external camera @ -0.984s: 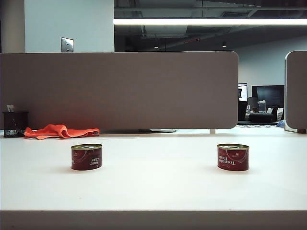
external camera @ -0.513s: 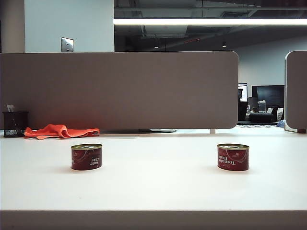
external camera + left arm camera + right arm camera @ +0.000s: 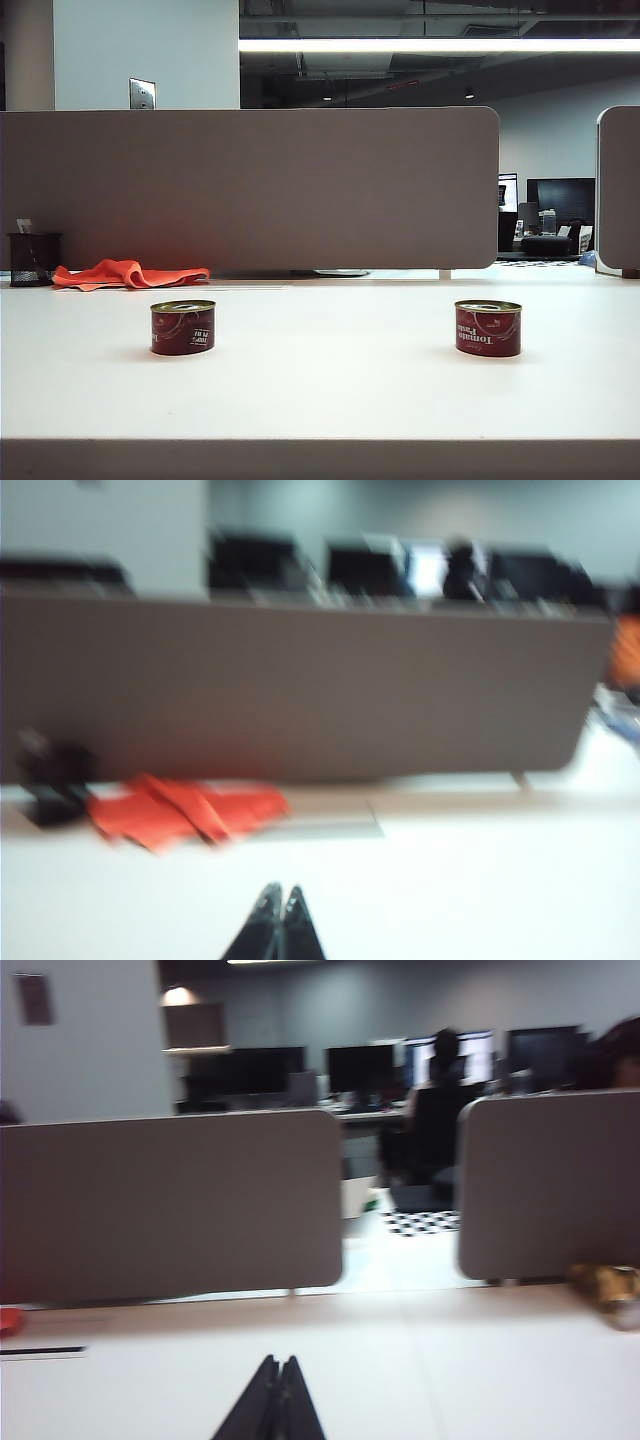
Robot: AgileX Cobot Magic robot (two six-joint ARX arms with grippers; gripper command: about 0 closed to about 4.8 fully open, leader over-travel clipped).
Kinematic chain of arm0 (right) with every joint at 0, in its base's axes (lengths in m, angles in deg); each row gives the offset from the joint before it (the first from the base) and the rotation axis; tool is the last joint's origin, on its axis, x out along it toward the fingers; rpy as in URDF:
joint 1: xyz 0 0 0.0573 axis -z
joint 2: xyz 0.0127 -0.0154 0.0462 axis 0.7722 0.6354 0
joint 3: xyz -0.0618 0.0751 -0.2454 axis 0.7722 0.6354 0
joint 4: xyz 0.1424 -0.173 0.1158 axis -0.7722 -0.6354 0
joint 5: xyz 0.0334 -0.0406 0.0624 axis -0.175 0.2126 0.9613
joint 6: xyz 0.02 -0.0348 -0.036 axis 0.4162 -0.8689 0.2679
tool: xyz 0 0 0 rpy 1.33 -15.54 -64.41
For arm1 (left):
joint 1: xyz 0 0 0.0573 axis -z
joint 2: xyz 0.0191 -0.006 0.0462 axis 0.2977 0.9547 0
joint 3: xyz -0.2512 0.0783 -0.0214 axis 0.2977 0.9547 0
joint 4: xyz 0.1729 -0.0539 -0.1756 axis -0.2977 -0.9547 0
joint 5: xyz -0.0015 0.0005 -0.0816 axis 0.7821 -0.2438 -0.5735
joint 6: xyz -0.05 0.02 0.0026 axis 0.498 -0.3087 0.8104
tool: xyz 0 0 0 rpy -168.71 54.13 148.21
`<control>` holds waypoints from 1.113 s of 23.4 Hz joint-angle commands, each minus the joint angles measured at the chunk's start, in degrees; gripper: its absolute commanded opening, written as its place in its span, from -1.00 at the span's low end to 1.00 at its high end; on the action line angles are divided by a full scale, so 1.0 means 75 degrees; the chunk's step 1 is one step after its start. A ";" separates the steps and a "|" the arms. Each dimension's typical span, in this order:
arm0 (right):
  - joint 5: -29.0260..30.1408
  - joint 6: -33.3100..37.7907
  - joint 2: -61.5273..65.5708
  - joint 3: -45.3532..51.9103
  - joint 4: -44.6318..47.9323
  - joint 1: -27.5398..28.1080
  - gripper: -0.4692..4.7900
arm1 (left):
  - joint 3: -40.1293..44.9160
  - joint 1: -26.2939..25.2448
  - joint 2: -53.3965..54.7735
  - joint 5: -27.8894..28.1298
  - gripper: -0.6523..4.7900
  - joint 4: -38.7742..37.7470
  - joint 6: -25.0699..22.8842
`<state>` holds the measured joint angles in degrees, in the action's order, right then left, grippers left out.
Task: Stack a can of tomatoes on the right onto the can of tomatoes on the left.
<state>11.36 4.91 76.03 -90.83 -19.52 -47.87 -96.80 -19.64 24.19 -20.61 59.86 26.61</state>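
Left gripper [image 3: 280, 892] and right gripper [image 3: 278, 1362] both hang over the surface [image 3: 330, 390] with jaws clenched, grasping nothing. Left can [image 3: 183, 327] and right can [image 3: 488, 328] stand well apart, outside both wrist views.

- Our left gripper [image 3: 277, 905] had its dark fingertips pressed together, aimed roughly level.
- Our right gripper [image 3: 276, 1372] was pinched closed too, same level aim.
- Neither arm showed in the exterior view.
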 commanded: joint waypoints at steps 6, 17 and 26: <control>-0.0131 -0.0947 0.2856 -0.2090 -0.0970 -0.0600 -0.84 | -0.1332 0.1437 0.2090 -0.0527 -0.78 -0.0947 -0.0842; -0.0146 -0.0539 0.6411 -0.3960 -0.3048 -0.2352 -0.84 | -0.2783 0.2264 0.3695 -0.0609 -0.78 -0.2783 -0.0860; -0.0117 -0.0090 0.8428 -0.4185 -0.2987 -0.3057 0.97 | -0.3573 0.2320 0.3745 -0.0551 -0.78 -0.3692 -0.0784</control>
<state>10.36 3.99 138.54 -121.78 -43.84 -70.41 -122.92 -2.31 52.45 -24.74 33.16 20.36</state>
